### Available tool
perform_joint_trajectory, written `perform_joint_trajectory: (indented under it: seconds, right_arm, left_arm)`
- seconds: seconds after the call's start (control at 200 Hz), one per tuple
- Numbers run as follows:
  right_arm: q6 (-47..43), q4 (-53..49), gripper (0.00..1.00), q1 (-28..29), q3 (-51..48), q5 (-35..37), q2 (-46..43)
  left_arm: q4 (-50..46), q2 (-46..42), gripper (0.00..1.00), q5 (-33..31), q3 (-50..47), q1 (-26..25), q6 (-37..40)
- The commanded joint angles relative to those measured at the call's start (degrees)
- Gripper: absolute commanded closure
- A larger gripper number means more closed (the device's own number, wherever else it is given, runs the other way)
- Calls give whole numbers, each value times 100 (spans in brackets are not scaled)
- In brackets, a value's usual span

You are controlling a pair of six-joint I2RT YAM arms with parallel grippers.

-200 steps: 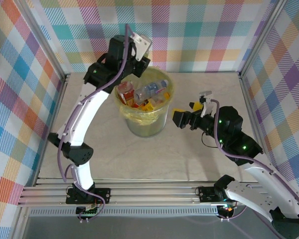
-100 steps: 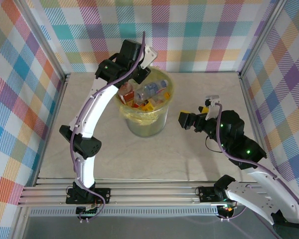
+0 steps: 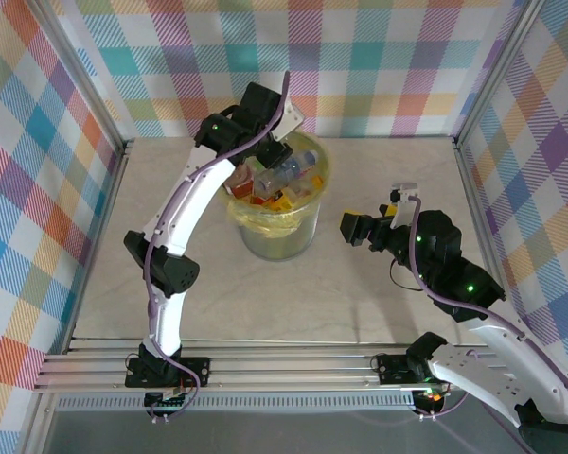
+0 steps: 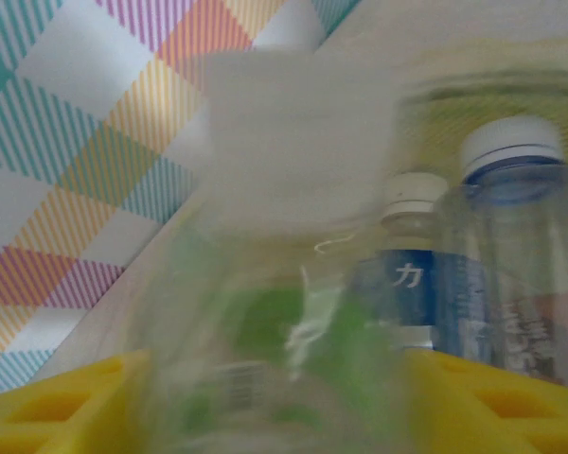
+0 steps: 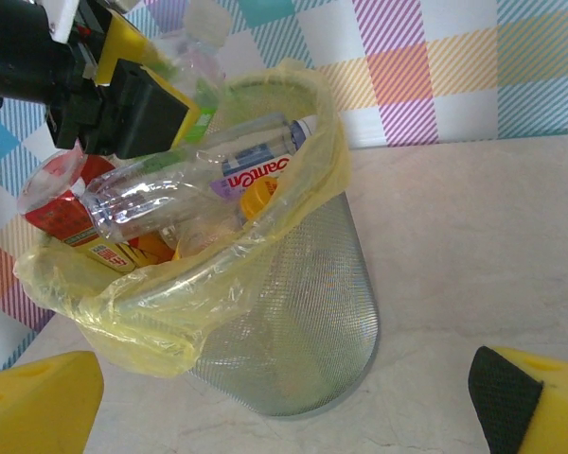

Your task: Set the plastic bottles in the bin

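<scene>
Left arm: my left arm [image 3: 185, 203] arches up from the near edge of the table [image 3: 360, 303], and its wrist hangs over the far-left rim of the bin [image 3: 282, 241].
Left fingers: from the wrist camera, the yellow left fingers [image 4: 47, 407] stand on either side of a green-labelled bottle [image 4: 275, 322]. That bottle is smeared, so I cannot tell whether they are pinching it or standing clear of it.
Green-labelled bottle: it is upright with a white cap, just above the heap in the bin, near the far-left side.
Bin: it is a round mesh-walled bin lined with a yellow-green bag [image 5: 123, 331] folded over its rim. It stands on the table about midway between the side walls.
Bottles in the bin: a long clear bottle [image 5: 161, 194] lies across the top, with a red-labelled bottle [image 5: 62, 203] at the left. Just past the left fingers stand a blue-labelled bottle [image 4: 412, 284] and a clear white-capped bottle [image 4: 516, 236].
Right fingers: my right fingers [image 5: 38, 402] are spread wide with nothing between them. They point at the bin from its right side, high over the table and well apart from it.
Surroundings: checked cloth walls [image 4: 76, 142] enclose the table.
</scene>
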Motion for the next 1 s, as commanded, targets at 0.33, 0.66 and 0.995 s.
perform_joint_trajectory:
  seconds: [0.33,0.66,0.995]
  right_arm:
    - [90,-15,0,34,131,155,152]
    - [238,-345,0,33,272,511,193]
    - [367,-1204,0,32,229,1633,-108]
  left_arm:
    - [21,-290,19,855,160,56,-171]
    - [489,-657,26,719,155,63,-1138]
    - [1673,-2470,12,-294,-1491,65,-1875]
